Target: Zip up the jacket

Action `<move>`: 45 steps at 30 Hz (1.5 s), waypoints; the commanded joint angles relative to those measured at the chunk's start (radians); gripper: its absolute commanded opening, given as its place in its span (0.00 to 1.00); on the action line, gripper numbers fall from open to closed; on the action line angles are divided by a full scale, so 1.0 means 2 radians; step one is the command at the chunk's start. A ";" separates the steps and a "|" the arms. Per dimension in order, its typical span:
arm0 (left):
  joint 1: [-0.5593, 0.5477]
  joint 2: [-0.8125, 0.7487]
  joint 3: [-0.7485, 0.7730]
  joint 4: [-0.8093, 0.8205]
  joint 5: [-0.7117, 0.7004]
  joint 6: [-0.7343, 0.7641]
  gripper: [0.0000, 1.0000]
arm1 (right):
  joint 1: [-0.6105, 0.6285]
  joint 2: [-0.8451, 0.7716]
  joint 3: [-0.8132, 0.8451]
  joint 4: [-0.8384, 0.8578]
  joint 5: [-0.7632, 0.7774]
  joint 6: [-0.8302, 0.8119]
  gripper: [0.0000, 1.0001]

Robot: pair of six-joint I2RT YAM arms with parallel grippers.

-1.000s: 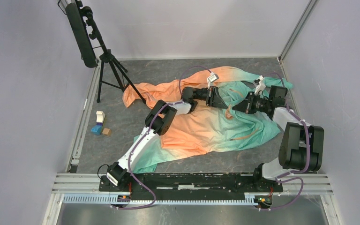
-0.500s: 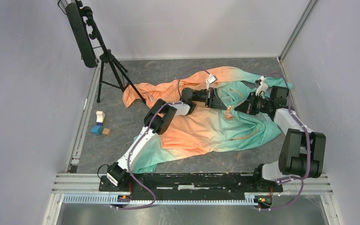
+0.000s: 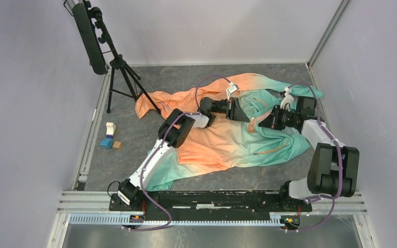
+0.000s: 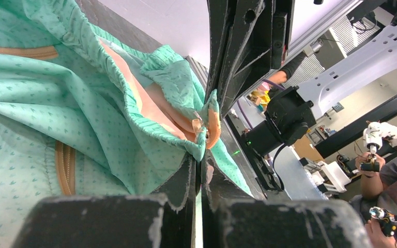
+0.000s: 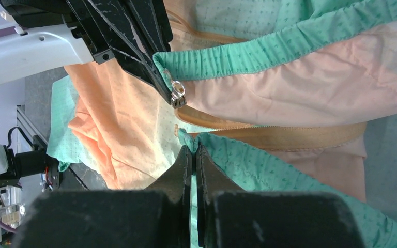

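The orange-to-mint jacket (image 3: 227,139) lies spread and rumpled on the grey floor in the top view. My left gripper (image 3: 245,118) is shut on a mint hem corner of the jacket (image 4: 200,147), lifted off the floor; a small metal zipper slider (image 5: 176,93) hangs at that corner. My right gripper (image 3: 261,120) is shut on the facing mint hem corner (image 5: 190,140), just right of the left one, with the tan zipper tape (image 5: 269,135) running beside it. The two grippers almost touch.
A black tripod (image 3: 119,77) with a long black bar stands at the back left. Small blocks (image 3: 109,137) lie at the left edge. A metal rail (image 3: 212,204) runs along the near side, grey walls close in on both sides.
Both grippers have barely moved, still holding their hem corners; the gap between them is about the same.
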 commanded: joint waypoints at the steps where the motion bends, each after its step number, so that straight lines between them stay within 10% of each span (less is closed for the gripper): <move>1: 0.001 -0.041 -0.003 0.031 -0.008 0.026 0.02 | 0.007 0.013 0.019 -0.003 -0.004 -0.011 0.00; 45: 0.000 -0.030 0.020 0.039 0.009 0.005 0.02 | 0.017 0.056 0.046 0.049 -0.027 0.020 0.00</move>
